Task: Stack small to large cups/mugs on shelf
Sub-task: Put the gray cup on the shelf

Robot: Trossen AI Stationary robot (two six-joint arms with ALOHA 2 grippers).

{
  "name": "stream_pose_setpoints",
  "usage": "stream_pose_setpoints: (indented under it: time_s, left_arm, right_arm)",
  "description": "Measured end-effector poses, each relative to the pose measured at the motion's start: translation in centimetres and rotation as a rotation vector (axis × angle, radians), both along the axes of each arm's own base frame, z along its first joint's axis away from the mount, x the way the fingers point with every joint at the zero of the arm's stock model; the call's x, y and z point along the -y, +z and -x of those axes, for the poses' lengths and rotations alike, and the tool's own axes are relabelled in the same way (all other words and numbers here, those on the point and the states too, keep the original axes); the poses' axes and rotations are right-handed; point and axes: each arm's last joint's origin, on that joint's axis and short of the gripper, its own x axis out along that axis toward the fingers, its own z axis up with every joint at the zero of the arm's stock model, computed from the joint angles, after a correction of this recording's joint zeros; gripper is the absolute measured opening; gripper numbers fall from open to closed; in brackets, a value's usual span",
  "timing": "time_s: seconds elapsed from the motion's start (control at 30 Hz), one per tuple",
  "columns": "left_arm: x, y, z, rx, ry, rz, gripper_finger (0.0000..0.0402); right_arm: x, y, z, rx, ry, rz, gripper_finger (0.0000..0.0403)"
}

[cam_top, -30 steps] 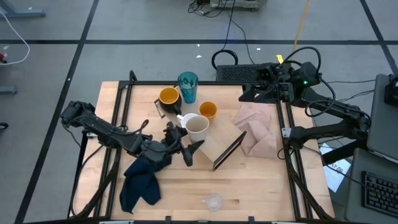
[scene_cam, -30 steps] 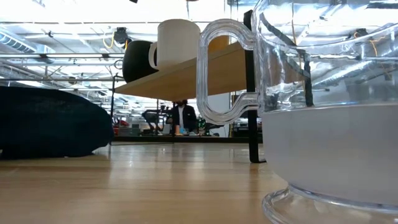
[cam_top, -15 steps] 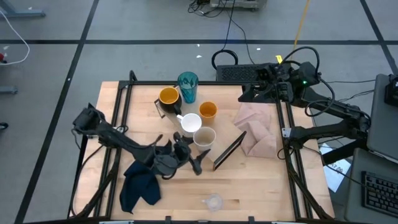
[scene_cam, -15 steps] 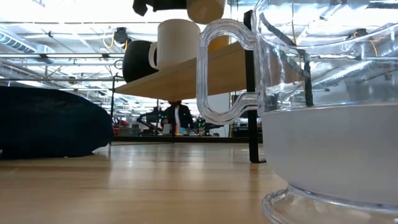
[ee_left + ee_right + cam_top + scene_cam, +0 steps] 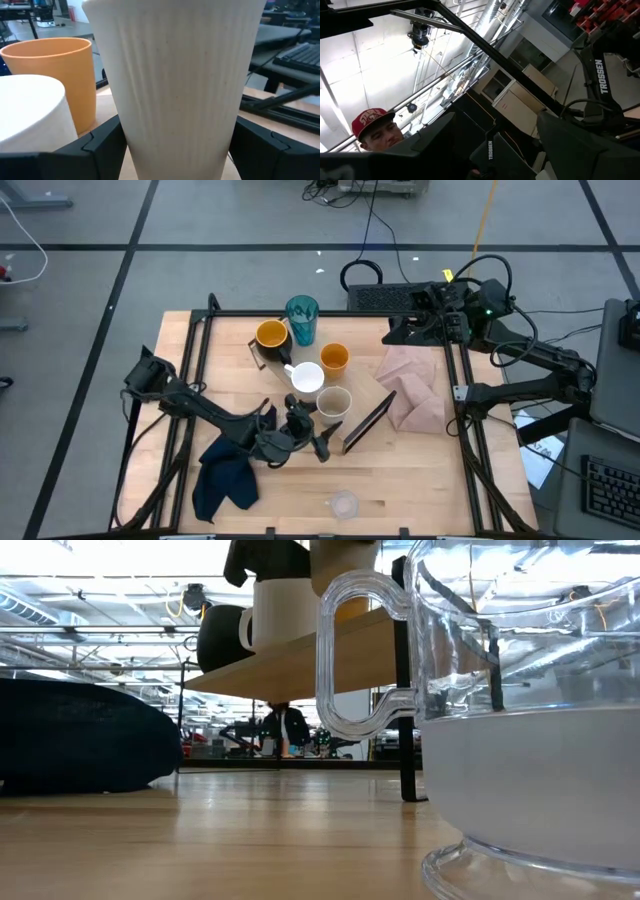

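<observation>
Now the left gripper [image 5: 318, 442] grasps the beige-grey cup [image 5: 334, 402] above the shelf [image 5: 362, 412], just beside the white mug [image 5: 306, 378], so it should lower it upright before letting go, while the right gripper [image 5: 396, 332], jaws apart, waits at the far corner.

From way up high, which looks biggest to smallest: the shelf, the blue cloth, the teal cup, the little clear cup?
1. Shelf
2. Blue cloth, unsure how it compares with the shelf in spread.
3. Teal cup
4. Little clear cup
</observation>
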Motion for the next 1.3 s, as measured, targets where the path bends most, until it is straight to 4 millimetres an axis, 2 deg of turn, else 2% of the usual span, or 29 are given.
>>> stream_pose_setpoints:
  time_s: [0.23,0.8,1.17,1.3]
  left_arm:
    - [-0.6,-0.1,-0.4,0.003,-0.011,0.009,0.0292]
    - [-0.9,-2.6,-1.7,-0.028,-0.036,0.03,0.0292]
    - [-0.8,-2.8,-1.9,-0.013,-0.056,0.044,0.0292]
    - [-1.2,-2.9,-2.0,0.019,-0.06,0.157,0.0294]
  right_arm:
    - [0.0,0.0,0.0,0.001,-0.001,0.002,0.027]
    - [0.0,-0.1,-0.1,-0.016,0.002,-0.012,0.027]
    - [0.0,-0.1,-0.1,-0.019,0.004,-0.012,0.027]
    - [0.0,-0.1,-0.1,-0.018,0.005,-0.011,0.027]
